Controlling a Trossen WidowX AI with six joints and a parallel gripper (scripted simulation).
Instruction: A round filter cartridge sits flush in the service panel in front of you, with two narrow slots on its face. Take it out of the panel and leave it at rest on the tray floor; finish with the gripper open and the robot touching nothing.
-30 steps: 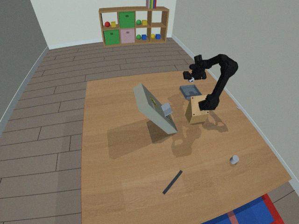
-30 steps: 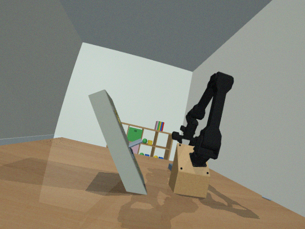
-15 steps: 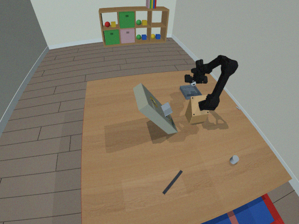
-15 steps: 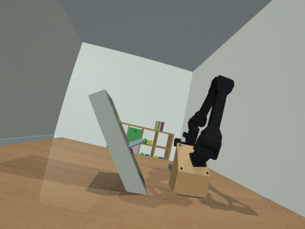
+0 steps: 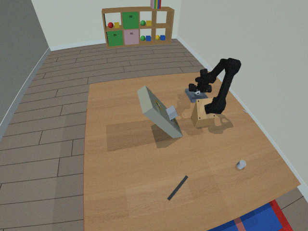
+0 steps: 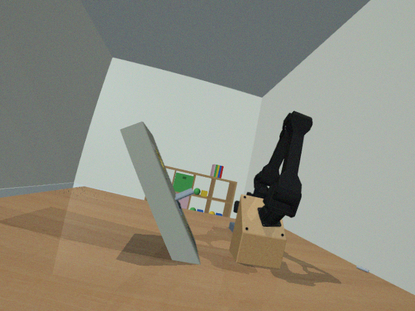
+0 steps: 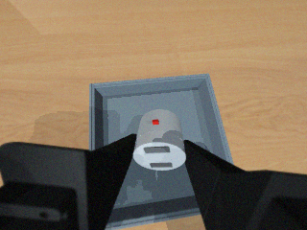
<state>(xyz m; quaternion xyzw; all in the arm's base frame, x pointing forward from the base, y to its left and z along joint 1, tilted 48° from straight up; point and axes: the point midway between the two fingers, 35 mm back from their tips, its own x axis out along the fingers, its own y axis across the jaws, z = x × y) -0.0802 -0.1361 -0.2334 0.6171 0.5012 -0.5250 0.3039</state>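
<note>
The filter cartridge [image 7: 159, 134] [image 5: 197, 92] is a light grey cylinder with two dark slots on its white end face and a small red mark on its side. My gripper [image 7: 159, 141] [image 5: 198, 92] is shut on it. The cartridge is in the air over the blue-grey tray [image 7: 217, 117] [image 5: 188, 93], within the tray's outline in the wrist view; how high its lower end is above the tray floor cannot be told exactly. The service panel [image 5: 161, 120] [image 6: 157, 197] stands tilted, with a yellow-ringed opening in its face. The exterior view hides the fingers behind the wooden base.
A grey flap [image 5: 172, 112] [image 6: 184, 194] sticks out from the panel face. The arm's wooden base block [image 5: 202, 119] [image 6: 259, 247] stands close beside the tray. A dark bar [image 5: 177, 187] and a small grey cylinder [image 5: 241, 164] are far off on the table. A small light piece [image 5: 245, 111] lies near the wall.
</note>
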